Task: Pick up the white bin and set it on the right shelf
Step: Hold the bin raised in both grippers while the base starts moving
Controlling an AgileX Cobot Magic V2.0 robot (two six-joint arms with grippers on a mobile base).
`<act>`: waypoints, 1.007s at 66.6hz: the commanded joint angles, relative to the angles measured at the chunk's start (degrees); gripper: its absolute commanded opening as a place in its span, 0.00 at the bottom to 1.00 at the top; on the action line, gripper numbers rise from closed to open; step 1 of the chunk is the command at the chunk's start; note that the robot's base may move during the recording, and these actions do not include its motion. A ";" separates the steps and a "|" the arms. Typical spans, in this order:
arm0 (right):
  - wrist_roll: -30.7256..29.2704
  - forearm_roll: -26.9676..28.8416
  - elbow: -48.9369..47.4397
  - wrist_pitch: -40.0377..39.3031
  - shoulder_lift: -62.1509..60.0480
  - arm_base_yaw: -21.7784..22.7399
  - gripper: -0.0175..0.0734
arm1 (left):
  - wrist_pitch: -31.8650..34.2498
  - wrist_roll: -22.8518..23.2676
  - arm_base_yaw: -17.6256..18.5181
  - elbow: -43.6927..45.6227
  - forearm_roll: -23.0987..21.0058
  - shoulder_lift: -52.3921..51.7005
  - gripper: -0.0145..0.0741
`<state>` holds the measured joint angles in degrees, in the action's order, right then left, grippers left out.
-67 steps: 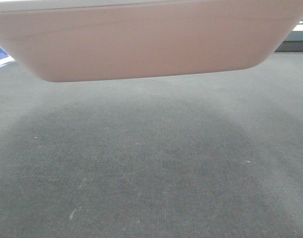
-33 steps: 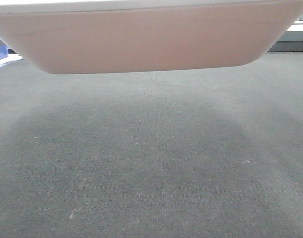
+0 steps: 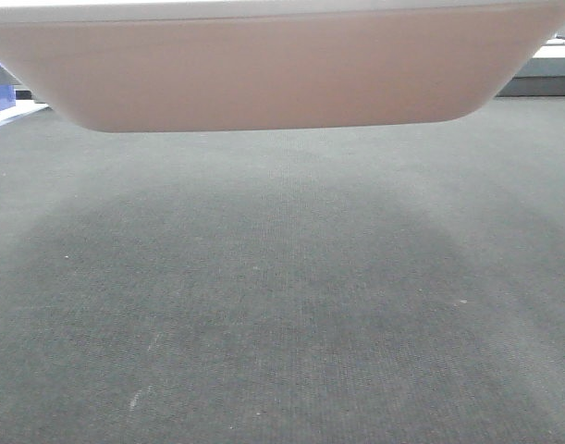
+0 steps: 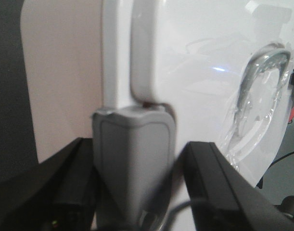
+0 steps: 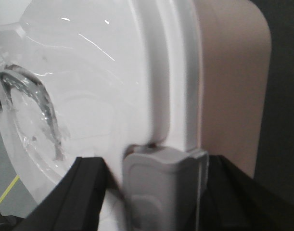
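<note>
The white bin [image 3: 282,74] hangs aloft; carpet floor [image 3: 282,324] lies below bin, no contact. Left gripper [image 4: 137,161] fingers clamped on grey latch [image 4: 132,139] at bin's lid edge. Right gripper [image 5: 156,185] fingers clamped likewise, opp. end of bin.

glossy plastic white bin [image 4: 195,62], matt carpet [image 3: 282,305]

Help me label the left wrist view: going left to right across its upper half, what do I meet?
Dark carpet → bin's pinkish side wall → white lid rim → clear handle.
</note>
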<state>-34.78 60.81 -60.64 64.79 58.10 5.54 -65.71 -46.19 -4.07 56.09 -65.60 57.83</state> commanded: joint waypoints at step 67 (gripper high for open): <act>1.73 12.13 -2.15 8.41 -1.15 -1.01 0.69 | -6.12 -2.12 1.14 2.16 -11.01 -1.16 0.42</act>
<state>-33.39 60.13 -60.64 65.22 58.10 5.54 -65.71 -46.53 -4.07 56.09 -65.70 57.83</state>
